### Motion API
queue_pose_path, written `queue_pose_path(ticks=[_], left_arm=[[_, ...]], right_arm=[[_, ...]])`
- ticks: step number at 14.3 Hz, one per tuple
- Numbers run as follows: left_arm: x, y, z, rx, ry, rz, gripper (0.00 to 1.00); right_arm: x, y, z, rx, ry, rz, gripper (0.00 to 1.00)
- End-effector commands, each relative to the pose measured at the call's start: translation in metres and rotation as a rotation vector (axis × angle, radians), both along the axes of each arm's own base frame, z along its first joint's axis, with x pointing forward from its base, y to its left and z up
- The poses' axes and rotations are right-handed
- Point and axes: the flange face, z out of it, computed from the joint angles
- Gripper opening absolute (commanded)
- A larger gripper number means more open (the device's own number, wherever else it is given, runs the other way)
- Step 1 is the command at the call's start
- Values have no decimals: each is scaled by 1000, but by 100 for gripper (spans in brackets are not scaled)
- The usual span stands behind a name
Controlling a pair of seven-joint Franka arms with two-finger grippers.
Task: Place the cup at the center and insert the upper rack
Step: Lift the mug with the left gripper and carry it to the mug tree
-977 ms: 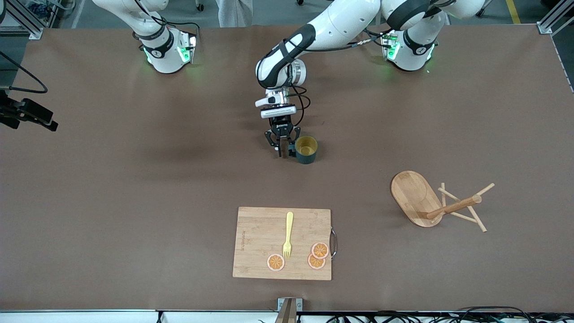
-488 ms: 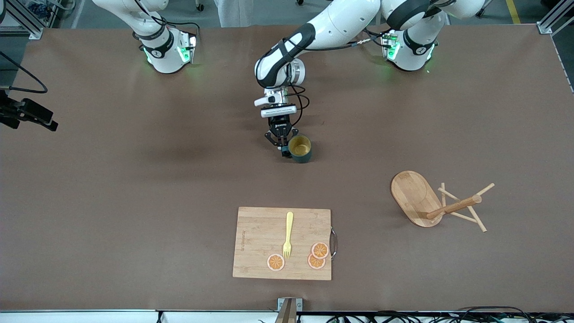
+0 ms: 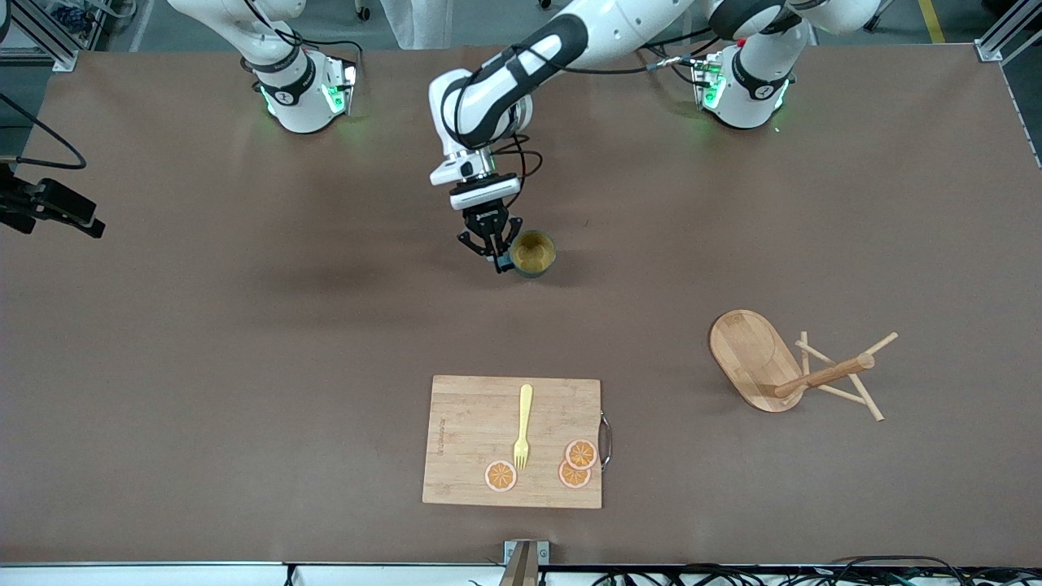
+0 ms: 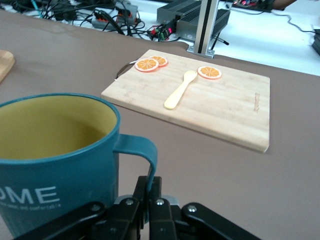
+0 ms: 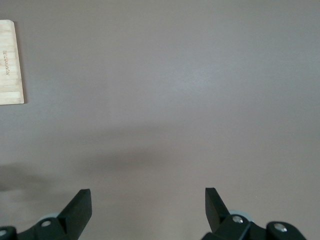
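Observation:
The dark teal cup [image 3: 533, 254] with a yellow-ochre inside stands upright near the table's middle, and seems to be just off the surface. My left gripper [image 3: 498, 259] is shut on its side handle. In the left wrist view my left gripper [image 4: 149, 187] pinches the handle [image 4: 145, 150] beside the cup [image 4: 55, 150], whose white lettering shows. The bamboo mug tree [image 3: 753, 358] lies tipped on its side toward the left arm's end of the table, nearer the front camera than the cup. My right gripper [image 5: 148, 200] is open and empty over bare table; it shows at the left edge of the front view.
A rectangular wooden cutting board [image 3: 472, 423] lies near the front edge, with a yellow fork [image 3: 523, 427] and three orange slices [image 3: 581, 453] on it. It also shows in the left wrist view [image 4: 220, 110]. My right gripper is at the right arm's end.
My left gripper closed on the cup's handle, then moved with the cup away from the front camera and toward the right arm's end. The mug tree and the board have not moved.

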Motion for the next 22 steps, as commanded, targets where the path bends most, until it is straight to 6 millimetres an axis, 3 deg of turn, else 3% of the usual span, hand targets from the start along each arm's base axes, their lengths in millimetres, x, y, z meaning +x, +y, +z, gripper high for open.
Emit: queue_pose_path(ticks=[1,3,7,9,12,16,22], left_arm=[[28,3,81,-94,108,41,0],[47,16,143,-203,183,74,0],[88,59,227,-333,298,111,0],[121,94,272,-455,365,127,0],[164,149,321,-625,446,153,0],[204,221,360,-794,510,231,0],[256,332,372,-1091,617,456,0]], right_arm=[[-6,0,6,-13,-11,10,100],[-6,2,8,-13,-15,13,100],[-6,1,9,-14,-18,12,100],[-6,1,9,-14,-17,12,100],[-6,2,9,-14,-17,13,100],[-6,4,8,-13,-12,18,100],[-7,5,8,-13,-9,20,100]])
